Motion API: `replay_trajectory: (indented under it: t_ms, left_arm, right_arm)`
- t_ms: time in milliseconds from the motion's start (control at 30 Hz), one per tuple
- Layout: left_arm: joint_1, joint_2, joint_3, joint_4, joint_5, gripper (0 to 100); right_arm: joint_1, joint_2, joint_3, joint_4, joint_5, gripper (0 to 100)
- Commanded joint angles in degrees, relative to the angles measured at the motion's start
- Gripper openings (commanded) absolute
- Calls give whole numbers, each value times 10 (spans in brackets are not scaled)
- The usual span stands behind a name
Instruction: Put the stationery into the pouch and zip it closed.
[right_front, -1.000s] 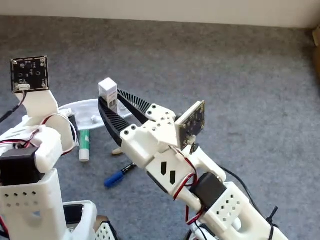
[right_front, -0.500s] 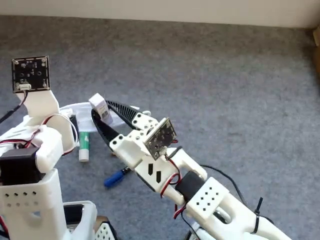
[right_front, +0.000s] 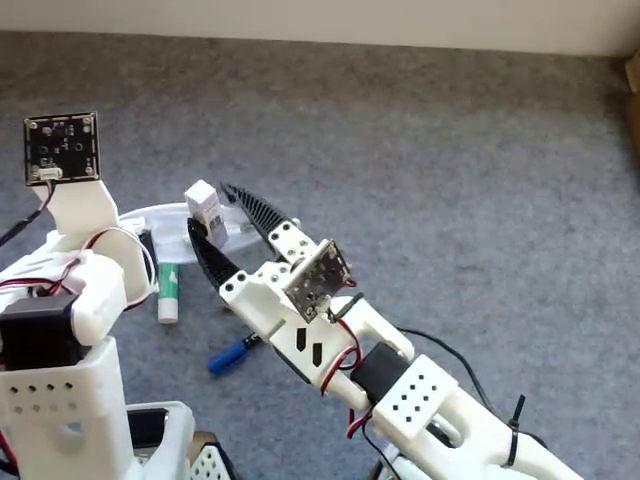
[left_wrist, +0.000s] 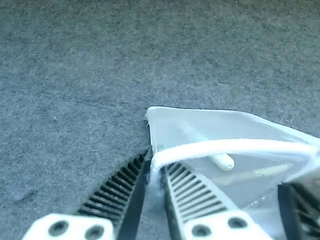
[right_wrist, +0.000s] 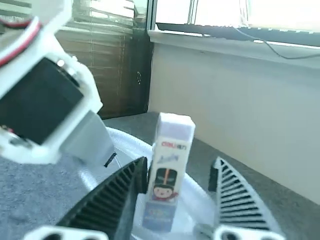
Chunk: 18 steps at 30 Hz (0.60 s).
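While the left end effector (left_wrist: 156, 167) is pinched closed on the rim of the pouch (left_wrist: 225, 130), I read the right end effector (right_wrist: 180, 165) as spread, with the eraser (right_wrist: 167, 170) upright against one finger (a gap shows at the other) above the pouch mouth. Risk: the eraser tips outward onto the worktop (right_front: 450, 150), or the rim slips and the mouth collapses.

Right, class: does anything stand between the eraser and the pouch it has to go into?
Nothing visible does. The eraser at the right pincer is directly over the open mouth of the pouch, and the left pincer grips the pouch's rim at one end.
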Motion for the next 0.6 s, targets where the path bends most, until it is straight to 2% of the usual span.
replay_trajectory:
  t_ms: [0,167,367,567]
  left_arm:
    - [8,0,-15,-4,4,7]
    - [6,0,-14,-4,4,7]
    - [6,0,-15,-4,4,7]
    - [7,0,-18,-4,4,7]
  right_arm:
    - [-4,-5,-10,40,4,231]
    - [-4,-53,-9,74,4,231]
    - [-5,-146,-10,164,3,231]
    - [-8,-157,-7,175,3,206]
